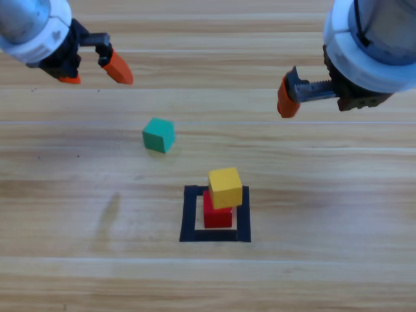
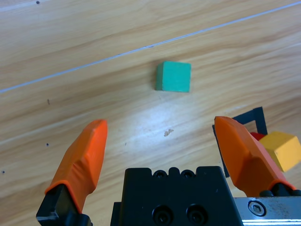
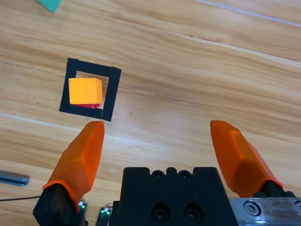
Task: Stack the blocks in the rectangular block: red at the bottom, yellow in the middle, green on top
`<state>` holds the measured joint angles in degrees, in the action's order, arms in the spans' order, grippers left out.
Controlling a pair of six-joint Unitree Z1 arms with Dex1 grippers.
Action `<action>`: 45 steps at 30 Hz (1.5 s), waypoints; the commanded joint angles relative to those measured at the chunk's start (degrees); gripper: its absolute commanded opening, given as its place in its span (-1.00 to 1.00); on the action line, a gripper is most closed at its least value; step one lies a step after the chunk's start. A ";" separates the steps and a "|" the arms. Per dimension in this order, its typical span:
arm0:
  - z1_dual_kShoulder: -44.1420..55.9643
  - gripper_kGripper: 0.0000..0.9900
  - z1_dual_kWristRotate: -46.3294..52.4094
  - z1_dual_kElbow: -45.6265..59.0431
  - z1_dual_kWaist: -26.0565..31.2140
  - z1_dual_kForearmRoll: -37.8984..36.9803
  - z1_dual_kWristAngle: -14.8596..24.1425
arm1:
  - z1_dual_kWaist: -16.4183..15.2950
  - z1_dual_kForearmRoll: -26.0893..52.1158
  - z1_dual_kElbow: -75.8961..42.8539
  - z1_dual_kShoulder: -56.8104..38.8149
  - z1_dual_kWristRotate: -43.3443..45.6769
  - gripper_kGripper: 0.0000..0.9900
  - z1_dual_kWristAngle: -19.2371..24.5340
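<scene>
- yellow (image 1: pixel 225 187) sits on red (image 1: pixel 217 213) inside rectangular block (image 1: pixel 189 214), two layers done.
- green (image 1: pixel 158 134) lies alone on the table (image 1: pixel 78 227), near left gripper (image 2: pixel 160 141), jaws apart, likely lined up for pickup.
- right gripper (image 3: pixel 157 141) hangs empty, jaws apart, clear of the stack.

The red cube (image 1: pixel 218 214) sat inside the black square outline (image 1: pixel 188 214) on my table, toward its near side. The yellow cube (image 1: pixel 225 187) rested on top of it, turned a little askew and overhanging the red one toward the outline's far edge, so only part of the red showed beneath. The teal-green cube (image 1: pixel 158 134) lay on its own on the bare wood, well apart from the outline, up and to the left of it, slightly rotated.
</scene>
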<state>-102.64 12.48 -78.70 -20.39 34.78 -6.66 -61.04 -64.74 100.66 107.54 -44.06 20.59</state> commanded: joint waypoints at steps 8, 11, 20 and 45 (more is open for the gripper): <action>-22.52 0.94 -4.48 -13.32 -1.76 9.08 5.08 | 12.44 34.94 -32.46 -13.32 30.78 1.00 -22.52; -23.31 0.94 -4.75 -13.06 -2.73 8.81 4.64 | 13.75 34.94 -33.16 -13.58 35.35 1.00 -24.11; -15.84 0.91 -2.90 -11.48 -3.87 7.85 3.32 | 13.84 46.37 -44.32 -22.99 42.03 1.00 -18.83; -30.96 0.92 28.12 -35.38 -12.57 24.37 9.74 | 13.84 49.27 -46.96 -23.16 46.16 0.99 -20.94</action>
<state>-125.88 37.41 -107.62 -31.51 54.42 1.93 -48.51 -16.46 55.15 84.40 1.23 1.09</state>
